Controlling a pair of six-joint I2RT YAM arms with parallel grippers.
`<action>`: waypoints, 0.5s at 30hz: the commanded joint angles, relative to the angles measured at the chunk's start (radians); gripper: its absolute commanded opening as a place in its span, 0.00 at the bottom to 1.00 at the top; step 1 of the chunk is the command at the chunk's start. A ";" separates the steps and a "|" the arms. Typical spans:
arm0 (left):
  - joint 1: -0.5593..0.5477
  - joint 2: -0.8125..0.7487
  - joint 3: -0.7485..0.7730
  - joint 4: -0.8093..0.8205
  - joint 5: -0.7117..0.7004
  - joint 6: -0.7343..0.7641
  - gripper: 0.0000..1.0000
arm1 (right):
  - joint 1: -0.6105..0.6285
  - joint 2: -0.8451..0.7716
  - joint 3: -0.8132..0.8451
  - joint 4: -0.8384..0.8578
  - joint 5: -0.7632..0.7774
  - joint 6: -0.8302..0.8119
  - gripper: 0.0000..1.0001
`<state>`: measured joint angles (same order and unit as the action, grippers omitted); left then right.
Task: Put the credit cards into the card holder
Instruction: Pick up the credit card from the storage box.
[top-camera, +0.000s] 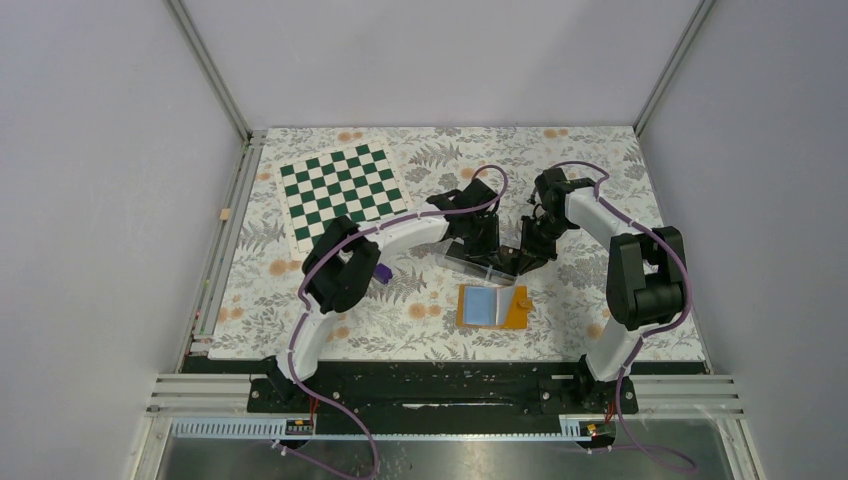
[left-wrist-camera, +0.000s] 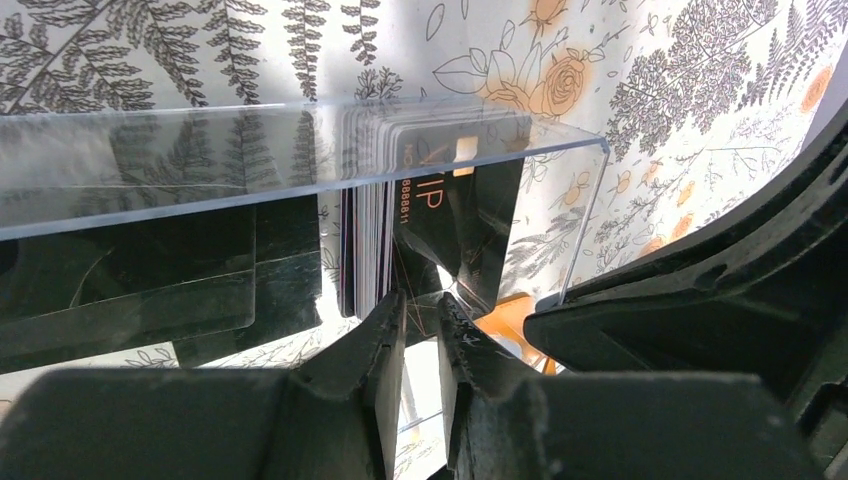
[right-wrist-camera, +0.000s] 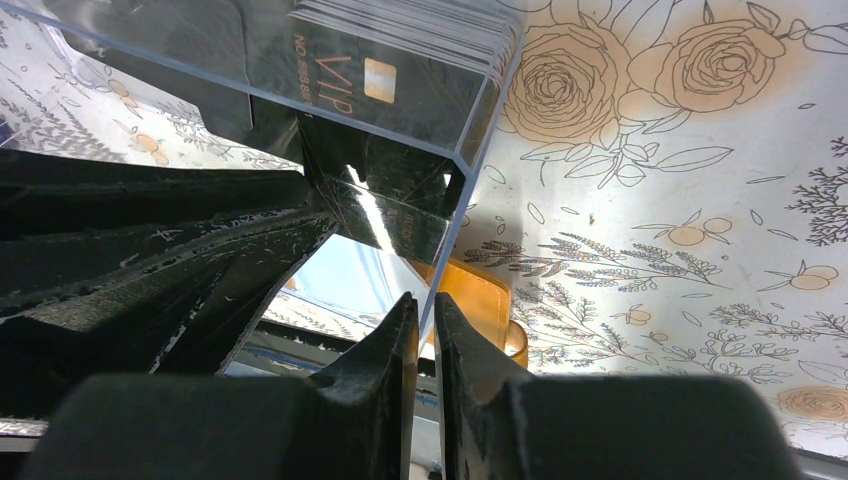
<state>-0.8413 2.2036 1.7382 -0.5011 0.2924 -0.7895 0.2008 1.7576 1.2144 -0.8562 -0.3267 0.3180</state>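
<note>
A stack of black credit cards (left-wrist-camera: 368, 235) stands on edge inside a clear plastic box (top-camera: 472, 262) at mid-table. One card marked VIP (left-wrist-camera: 445, 205) leans away from the stack toward the box's end wall. My left gripper (left-wrist-camera: 424, 318) reaches down into the box; its tips stand a narrow gap apart with the near edge of the leaning card between them, and contact is unclear. My right gripper (right-wrist-camera: 426, 312) is shut on the box's clear end wall (right-wrist-camera: 482, 110). The orange card holder (top-camera: 492, 306) lies open on the table in front of the box, light blue pockets up.
A green and white chessboard mat (top-camera: 342, 195) lies at the back left of the flowered tablecloth. Both arms meet over the box, the left gripper (top-camera: 480, 243) beside the right gripper (top-camera: 523, 252). A metal frame rail runs along the table's left edge (top-camera: 232, 225).
</note>
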 joint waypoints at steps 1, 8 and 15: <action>-0.013 0.007 0.024 0.036 0.041 0.008 0.17 | 0.003 0.013 0.030 -0.019 -0.032 -0.005 0.17; -0.020 0.002 0.029 0.044 0.045 0.012 0.15 | 0.004 0.015 0.031 -0.018 -0.033 -0.005 0.17; -0.018 -0.073 -0.030 0.099 0.003 0.025 0.39 | 0.003 0.013 0.030 -0.020 -0.033 -0.005 0.17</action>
<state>-0.8570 2.2051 1.7374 -0.4759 0.3183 -0.7826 0.2008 1.7638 1.2144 -0.8566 -0.3298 0.3180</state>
